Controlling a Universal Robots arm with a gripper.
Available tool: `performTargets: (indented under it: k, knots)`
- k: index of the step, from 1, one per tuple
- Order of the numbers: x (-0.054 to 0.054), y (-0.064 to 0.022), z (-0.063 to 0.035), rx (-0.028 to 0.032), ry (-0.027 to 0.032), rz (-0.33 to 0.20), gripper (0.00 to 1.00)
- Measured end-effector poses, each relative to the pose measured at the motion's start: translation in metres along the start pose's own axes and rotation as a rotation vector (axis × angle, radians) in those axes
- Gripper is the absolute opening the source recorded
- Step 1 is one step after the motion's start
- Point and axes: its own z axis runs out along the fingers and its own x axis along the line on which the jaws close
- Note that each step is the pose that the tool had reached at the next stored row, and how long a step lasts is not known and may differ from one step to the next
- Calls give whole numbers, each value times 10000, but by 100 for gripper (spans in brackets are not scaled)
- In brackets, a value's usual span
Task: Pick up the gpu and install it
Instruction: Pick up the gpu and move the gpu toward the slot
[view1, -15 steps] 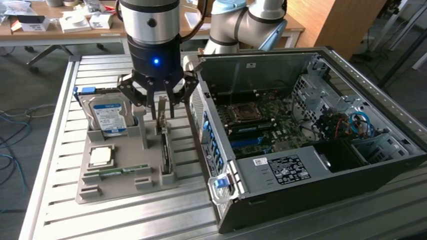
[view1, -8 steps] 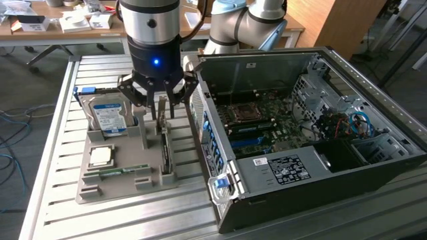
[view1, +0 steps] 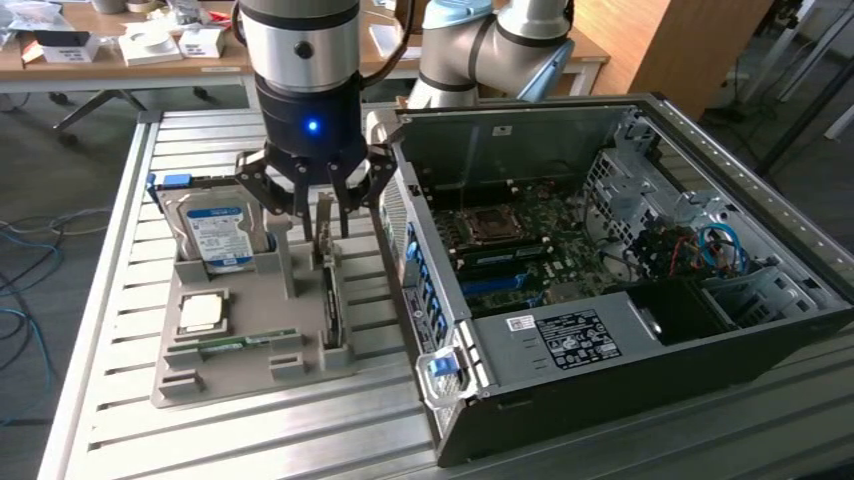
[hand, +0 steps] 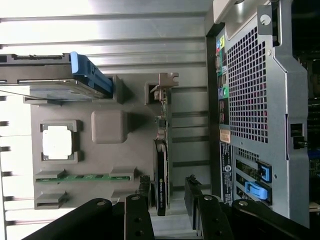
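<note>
Gripper (view1: 324, 222) over gray holder (view1: 240, 372) on worktop (view1: 267, 445). Fingers (hand: 136, 217) apart, straddling 1 gpu (view1: 330, 295), not clamped. gpu stands on edge in holder slot nearest PC case. Holder also carries 1 hard drive (view1: 220, 235), 1 CPU (view1: 203, 313), 1 RAM stick (view1: 247, 342). 1 open PC case (view1: 561, 338) at exterior view's right.

A grey holder (view1: 227, 380) sits on the slatted metal table (view1: 200, 440). It carries a hard drive (view1: 218, 232) standing in a slot, a CPU (view1: 203, 313) lying flat and a green RAM stick (view1: 247, 342). Just beside it, toward the exterior view's right, lies an open PC case (view1: 601, 400) with its motherboard (view1: 534, 235) exposed.
</note>
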Motion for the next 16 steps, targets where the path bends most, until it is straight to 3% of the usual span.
performTargets:
  k: [9,16]
  knots:
    - [1,-1,33,-12,-1,0,42]
    - [3,-6,134,-11,0,0,42]
